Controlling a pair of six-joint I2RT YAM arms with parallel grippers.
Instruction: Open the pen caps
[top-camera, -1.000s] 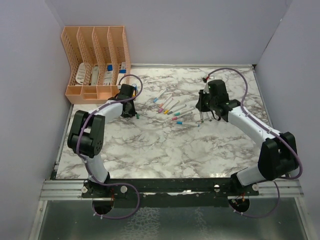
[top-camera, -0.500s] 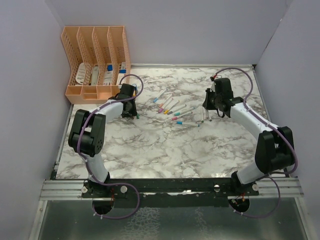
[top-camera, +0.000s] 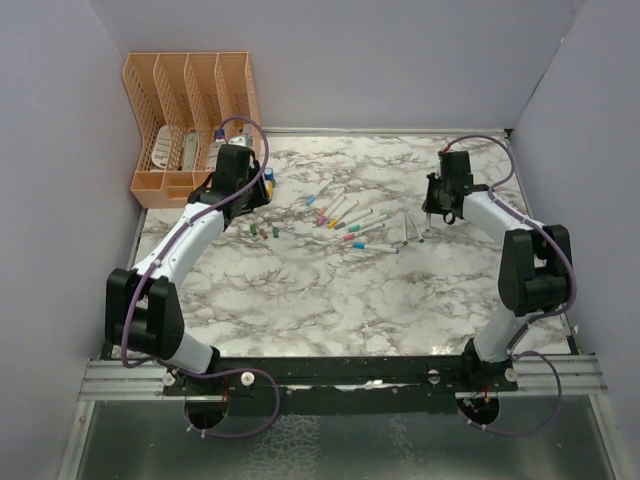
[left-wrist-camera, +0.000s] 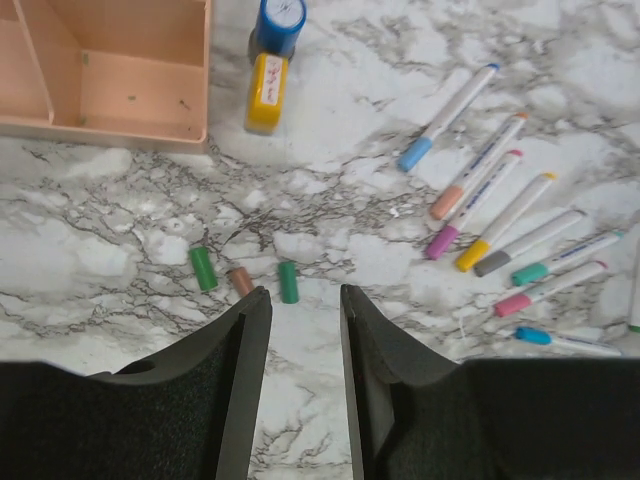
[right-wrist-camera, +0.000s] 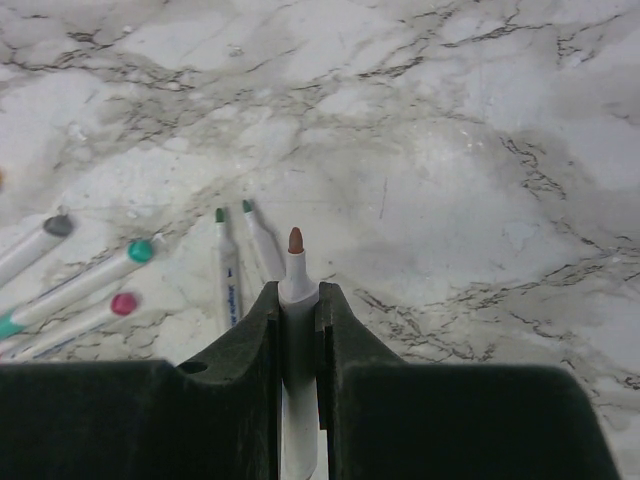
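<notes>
**A:** Where the marble table is viewed from above, what is found at its far left?

**B:** A peach desk organiser is set in that corner. A small blue-and-yellow bottle is stood upright just beside the organiser's front corner.

**A:** How are the arms placed?

**B:** The left arm is stretched toward the organiser. The right arm is reached out over the far right of the table.

**A:** What is seen of the left gripper?

**B:** The left gripper is released. Its two fingers are held apart above the marble, and nothing is caught between them.

**A:** And the right gripper?

**B:** The right gripper is clenched on a white pen, whose bare brown tip is pointed away from the wrist. Two green-tipped pens, also uncapped, are laid on the table just left of it in the wrist view.

**A:** Where are the other pens found?

**B:** The capped pens are fanned out mid-table, between the two grippers. Caps in blue, orange, magenta, yellow, grey, teal and pink are fitted on them.

**A:** Where are the removed caps found?

**B:** Three loose pen caps are laid in a short row just beyond the left fingertips. A brown one is flanked by two green ones, close together but not touching.
</notes>
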